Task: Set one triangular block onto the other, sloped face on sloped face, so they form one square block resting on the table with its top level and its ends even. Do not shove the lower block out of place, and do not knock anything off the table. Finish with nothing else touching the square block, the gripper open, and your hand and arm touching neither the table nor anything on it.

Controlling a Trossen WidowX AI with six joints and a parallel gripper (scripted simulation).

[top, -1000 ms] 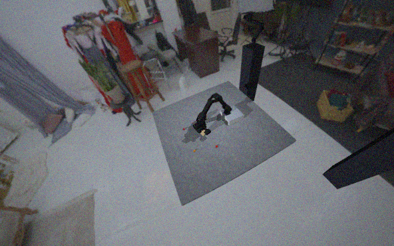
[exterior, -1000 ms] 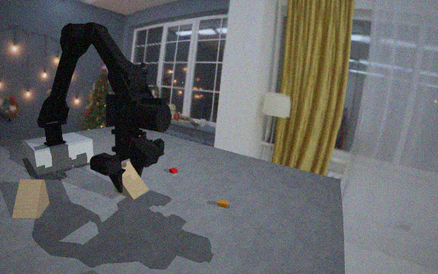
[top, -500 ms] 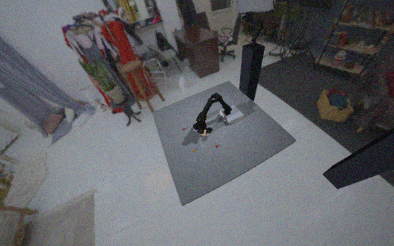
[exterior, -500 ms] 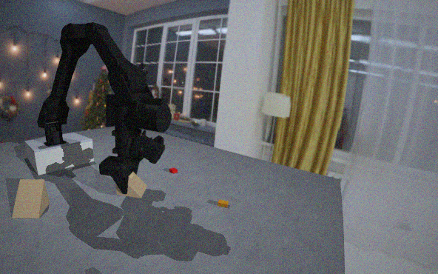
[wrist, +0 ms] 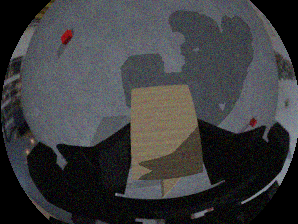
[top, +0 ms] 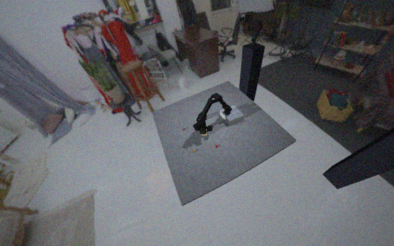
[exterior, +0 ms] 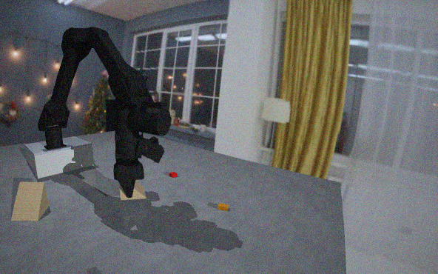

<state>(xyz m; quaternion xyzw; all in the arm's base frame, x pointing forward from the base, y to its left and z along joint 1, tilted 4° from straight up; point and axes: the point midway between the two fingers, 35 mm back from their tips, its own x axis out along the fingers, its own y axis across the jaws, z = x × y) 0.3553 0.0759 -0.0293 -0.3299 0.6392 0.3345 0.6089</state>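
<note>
One wooden triangular block (exterior: 29, 201) stands on the grey table at the left in the exterior view, its narrow top edge up. I cannot make it out in the top view. My gripper (exterior: 129, 193) (wrist: 162, 121) is shut on the other triangular block (exterior: 138, 192) (wrist: 162, 107) (top: 204, 134), with one finger on each side of it in the wrist view. The held block is well to the right of the standing block, apart from it. Its gap above the table is hard to tell, and a finger hides part of it.
The arm's white base box (top: 237, 114) (exterior: 55, 166) stands behind the blocks. Small red pieces (top: 184, 129) (top: 216, 146) (exterior: 173, 175) (wrist: 66, 37) (wrist: 253, 122) and an orange piece (top: 194, 151) (exterior: 223, 207) lie on the table (top: 233, 166) around the gripper.
</note>
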